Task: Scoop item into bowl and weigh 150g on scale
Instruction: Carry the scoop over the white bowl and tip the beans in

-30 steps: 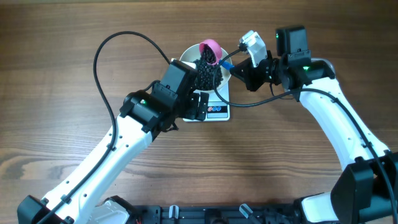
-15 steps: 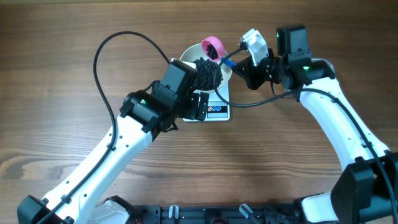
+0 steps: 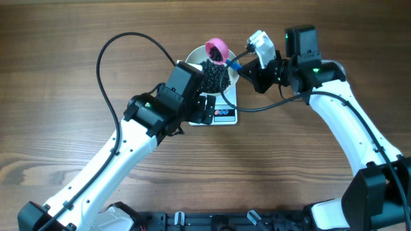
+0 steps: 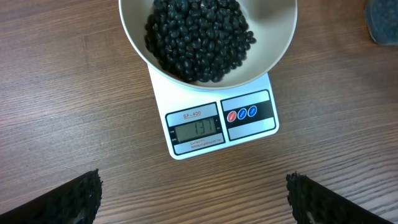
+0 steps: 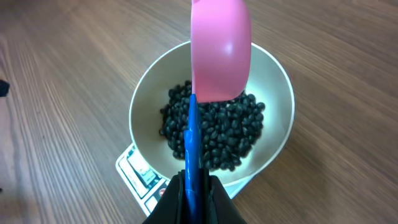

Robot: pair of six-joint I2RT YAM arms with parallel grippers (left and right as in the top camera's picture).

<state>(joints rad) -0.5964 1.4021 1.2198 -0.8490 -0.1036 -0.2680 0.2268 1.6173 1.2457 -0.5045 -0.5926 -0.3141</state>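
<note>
Since the right tool is clamped shut on the blue handle of the pink scoop, the scoop is carried out in front of it and held above the far side of the white bowl, where anything tipped from it would fall inside. No beans are seen on the pink face turned to the wrist camera; whether any are left in the scoop cannot be told. The black beans are heaped in the bottom of the bowl, and the bowl is set on the scale so that each addition is weighed at once. The display appears to read 137, so more beans are judged to be needed. The left tool is held empty, with its jaws wide apart, above the front edge of the scale, probably so that the display can be watched by its camera. From overhead, the near side of the bowl and part of the scale are covered by the left arm, which could crowd the scoop's path. A black cable is looped over the wooden worktop, close to the bowl. A dark blurred shape beside the bowl cannot be identified.
</note>
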